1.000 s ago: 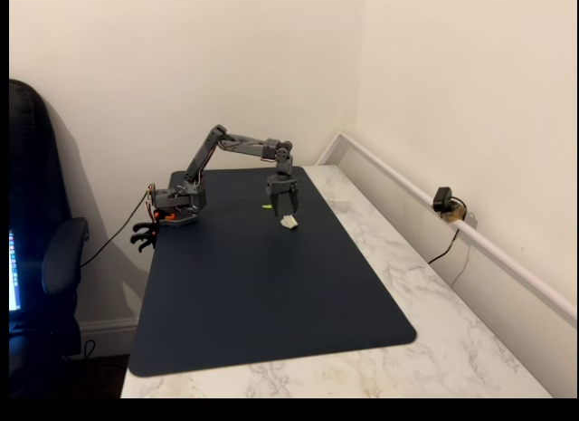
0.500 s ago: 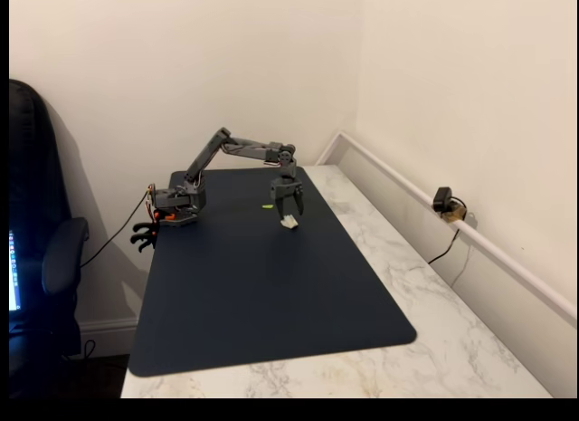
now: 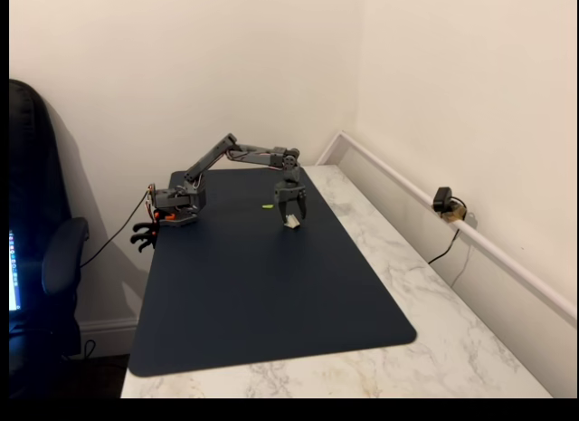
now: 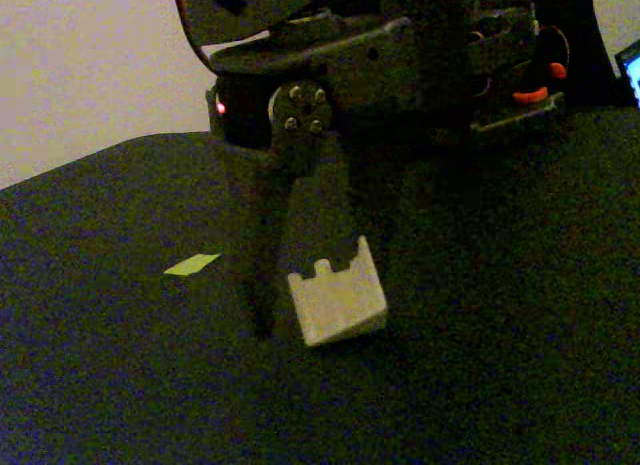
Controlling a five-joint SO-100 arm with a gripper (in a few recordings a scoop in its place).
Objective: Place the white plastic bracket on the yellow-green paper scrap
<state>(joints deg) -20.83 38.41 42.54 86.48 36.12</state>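
Far left in a fixed view, a dark office chair (image 3: 41, 249), then a gray arm base (image 3: 176, 206) at the edge of a dark blue mat (image 3: 262, 285) on the marble counter (image 3: 434, 330). Near the mat's middle, a tiny yellow-green paper scrap (image 3: 268, 205) lying flat, also seen up close (image 4: 192, 264), with the gripper (image 3: 291, 218) just to its right, pointing down. On the mat between the open fingers (image 4: 262, 275), the white plastic bracket (image 4: 336, 297), tilted, prongs up, close beside the scrap but not on it.

Surface (image 3: 452, 349): glossy white marble look. Mat (image 3: 262, 294): matt navy, smooth. White plastic bracket (image 4: 337, 303): matt off-white plastic. Yellow-green paper scrap (image 4: 192, 264): flat matt paper.
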